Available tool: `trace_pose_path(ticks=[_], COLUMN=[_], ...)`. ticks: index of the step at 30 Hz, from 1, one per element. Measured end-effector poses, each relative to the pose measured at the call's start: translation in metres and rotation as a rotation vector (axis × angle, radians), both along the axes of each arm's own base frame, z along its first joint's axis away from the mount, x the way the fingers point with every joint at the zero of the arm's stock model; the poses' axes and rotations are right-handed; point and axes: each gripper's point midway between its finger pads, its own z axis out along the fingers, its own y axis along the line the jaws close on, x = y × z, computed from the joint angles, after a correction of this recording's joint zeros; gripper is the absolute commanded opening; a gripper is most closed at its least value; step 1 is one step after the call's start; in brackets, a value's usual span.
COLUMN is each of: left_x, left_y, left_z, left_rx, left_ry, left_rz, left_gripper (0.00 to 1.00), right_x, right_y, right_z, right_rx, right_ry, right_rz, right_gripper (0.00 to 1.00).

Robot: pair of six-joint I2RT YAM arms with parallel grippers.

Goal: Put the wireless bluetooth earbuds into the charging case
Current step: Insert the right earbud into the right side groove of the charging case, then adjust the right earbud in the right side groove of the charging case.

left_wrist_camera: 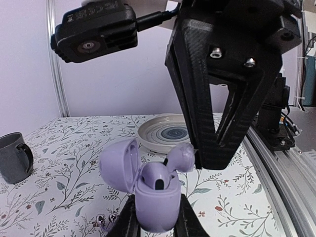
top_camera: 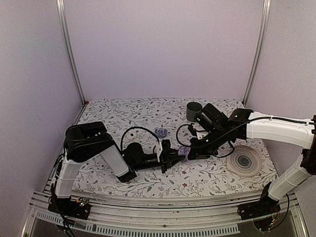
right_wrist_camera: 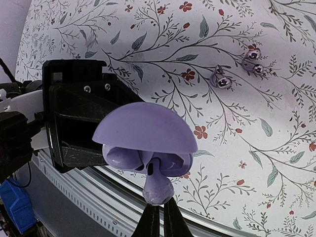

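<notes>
The charging case (left_wrist_camera: 157, 202) is a small lilac clamshell with its lid (left_wrist_camera: 118, 163) open. My left gripper (left_wrist_camera: 155, 219) is shut on its lower half and holds it upright above the table. One earbud (left_wrist_camera: 157, 175) sits in a socket. My right gripper (right_wrist_camera: 160, 217) is shut on the head of a second lilac earbud (right_wrist_camera: 158, 187), whose stem reaches into the case under the lid (right_wrist_camera: 143, 128). In the top view the two grippers meet at the case (top_camera: 183, 149) in the middle of the table, the left gripper (top_camera: 173, 159) just left of the right gripper (top_camera: 191, 151).
A dark mug (top_camera: 193, 110) stands at the back. A white plate with a dark spiral (top_camera: 245, 160) lies at the right. Small lilac pieces with shiny round ends (right_wrist_camera: 219, 79) lie on the floral cloth (top_camera: 123, 118). The metal rail (top_camera: 163, 219) runs along the near edge.
</notes>
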Motion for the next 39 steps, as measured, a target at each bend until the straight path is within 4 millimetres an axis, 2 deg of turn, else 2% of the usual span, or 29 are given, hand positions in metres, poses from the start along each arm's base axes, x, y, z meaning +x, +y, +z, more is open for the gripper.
trace_pose_path(ticks=[39], left_x=[-0.012], left_y=[-0.004], left_z=[-0.001], left_rx=[0.005], left_ry=[-0.005], left_rz=[-0.031], left_gripper=[0.0], right_x=[0.003], right_y=[-0.014], right_z=[-0.01], right_rx=[-0.079], right_ry=[0.011], right_rz=[-0.038], right_gripper=[0.08])
